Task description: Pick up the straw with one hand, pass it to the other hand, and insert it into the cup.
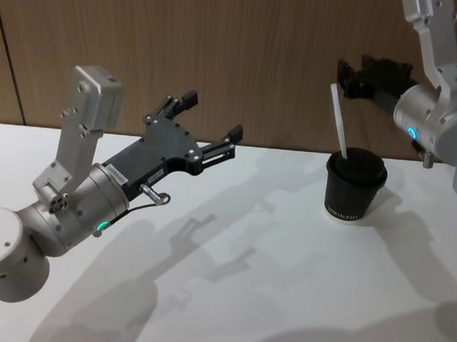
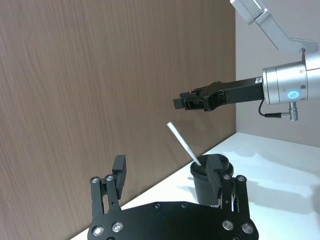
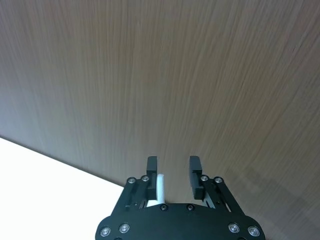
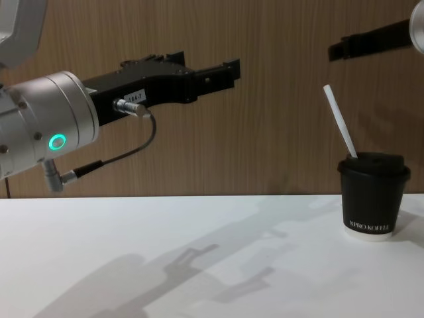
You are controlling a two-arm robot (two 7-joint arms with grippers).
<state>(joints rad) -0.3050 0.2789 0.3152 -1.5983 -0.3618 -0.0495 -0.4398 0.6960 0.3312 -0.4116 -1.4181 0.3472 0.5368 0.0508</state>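
The white straw point(image 1: 338, 123) point(image 4: 340, 129) point(image 2: 184, 145) stands in the lid of the black cup point(image 1: 354, 186) point(image 4: 372, 199) and leans toward my left. The cup sits on the white table at the right. My right gripper point(image 1: 349, 78) point(image 2: 181, 102) point(image 3: 173, 167) hangs above the straw's top, apart from it, open with nothing between its fingers. In the right wrist view a white sliver shows at one finger's base; I cannot tell what it is. Over the table's left half, my left gripper point(image 1: 212, 116) point(image 2: 167, 167) point(image 4: 228, 69) hovers open, pointing toward the cup.
A brown wood-panelled wall point(image 1: 235, 55) rises right behind the table point(image 1: 268, 282). The left arm's grey cable point(image 4: 126, 156) loops under its wrist.
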